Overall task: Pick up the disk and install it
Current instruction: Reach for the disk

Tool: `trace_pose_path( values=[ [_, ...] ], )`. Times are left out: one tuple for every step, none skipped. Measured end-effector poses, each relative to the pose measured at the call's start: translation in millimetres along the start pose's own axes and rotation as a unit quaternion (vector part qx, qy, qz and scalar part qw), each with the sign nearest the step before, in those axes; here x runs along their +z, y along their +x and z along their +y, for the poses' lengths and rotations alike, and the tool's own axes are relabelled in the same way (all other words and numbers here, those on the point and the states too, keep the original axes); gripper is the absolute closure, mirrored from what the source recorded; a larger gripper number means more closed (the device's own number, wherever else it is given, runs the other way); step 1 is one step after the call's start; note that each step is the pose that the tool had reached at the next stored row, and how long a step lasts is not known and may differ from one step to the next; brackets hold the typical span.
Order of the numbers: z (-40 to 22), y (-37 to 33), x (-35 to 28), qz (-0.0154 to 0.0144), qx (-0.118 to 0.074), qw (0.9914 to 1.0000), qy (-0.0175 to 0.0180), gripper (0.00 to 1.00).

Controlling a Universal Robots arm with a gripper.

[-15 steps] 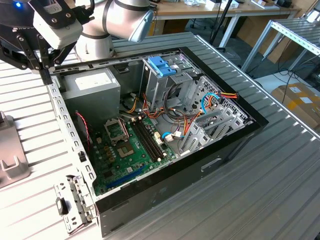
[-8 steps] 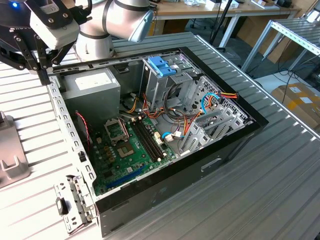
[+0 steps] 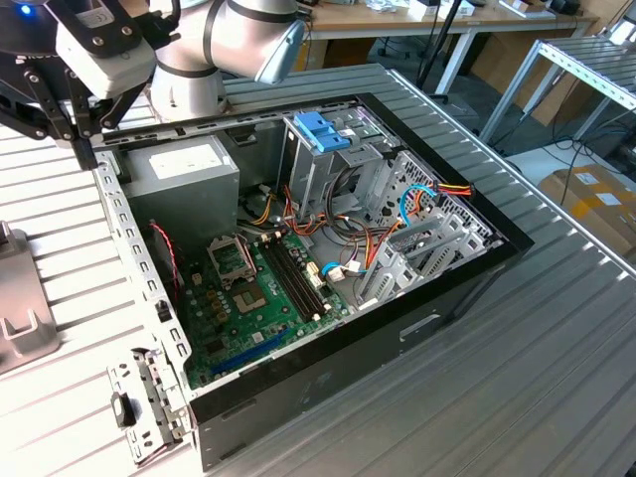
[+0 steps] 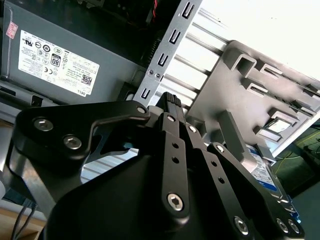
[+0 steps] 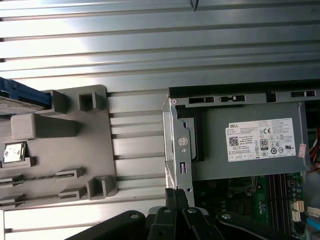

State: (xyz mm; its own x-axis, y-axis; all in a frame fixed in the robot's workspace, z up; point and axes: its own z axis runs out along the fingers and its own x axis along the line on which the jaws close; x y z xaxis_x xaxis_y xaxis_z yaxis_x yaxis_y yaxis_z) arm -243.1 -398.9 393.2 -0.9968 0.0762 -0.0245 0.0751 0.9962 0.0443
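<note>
**Gripper empty over the case corner, disk waiting in its holder**

Your gripper (image 4: 171, 100) is fully closed, fingertips pressed together, with nothing between them. It hangs above the corner of the case (image 3: 328, 368) where the power supply (image 3: 184, 174) sits, roughly over the case wall and the strip of table (image 3: 556, 378) just outside it.

The disk (image 5: 20, 95) is not in the case. It lies in the grey holder (image 5: 45, 150) on the table beside that wall, toward the exterior view's left. In the first wrist view you see its blue rail and a slice of its body at the holder's far end. In the second wrist view its white label peeks out behind the gripper links. Most of it is hidden, so you cannot tell exactly how it sits.

What could go wrong, as I judge it:

- With the fingers closed, any descent onto the disk would press on its top instead of straddling it.
- The holder has raised posts and slots close around the disk. A finger that catches one could shove the holder across the table or tip the disk out of square.
- The case wall stands near the holder, so a low sideways move risks clipping it.
- Inside, loose cables (image 3: 417, 204) hang beside the cage (image 3: 323, 149). They could snag the disk or block the slot.
- A skewed grasp would likely make the blue rails bind in the cage.
</note>
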Motion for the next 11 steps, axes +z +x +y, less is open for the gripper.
trace_pose_path(
  values=[
    [0.0, 0.2, 0.0, 0.0000, 0.000, 1.00000, 0.0000, 0.89],
    [0.0, 0.5, 0.0, 0.0000, 0.000, 1.00000, 0.0000, 0.89],
    [0.0, 0.7, 0.0, 0.0000, 0.000, 1.00000, 0.0000, 0.89],
    [-0.1, 0.9, 0.0, 0.0000, 0.000, 1.00000, 0.0000, 0.89],
    [-0.1, 1.2, 0.0, 0.0000, 0.000, 1.00000, 0.0000, 0.89],
    [-0.1, 1.5, 0.0, 0.0000, 0.000, 1.00000, 0.0000, 0.89],
    [-0.1, 1.9, 0.0, 0.0000, 0.000, 1.00000, 0.0000, 0.89],
    [-0.2, 2.7, -0.1, 0.0000, 0.000, 1.00000, 0.0000, 0.89],
    [-0.2, 3.4, -0.1, 0.0000, 0.000, 1.00000, 0.0000, 0.89],
    [-0.3, 4.0, -0.1, 0.0000, 0.000, 1.00000, 0.0000, 0.89],
    [-0.6, 7.6, -0.2, 0.0000, 0.000, 1.00000, 0.0000, 0.89]
  ],
)
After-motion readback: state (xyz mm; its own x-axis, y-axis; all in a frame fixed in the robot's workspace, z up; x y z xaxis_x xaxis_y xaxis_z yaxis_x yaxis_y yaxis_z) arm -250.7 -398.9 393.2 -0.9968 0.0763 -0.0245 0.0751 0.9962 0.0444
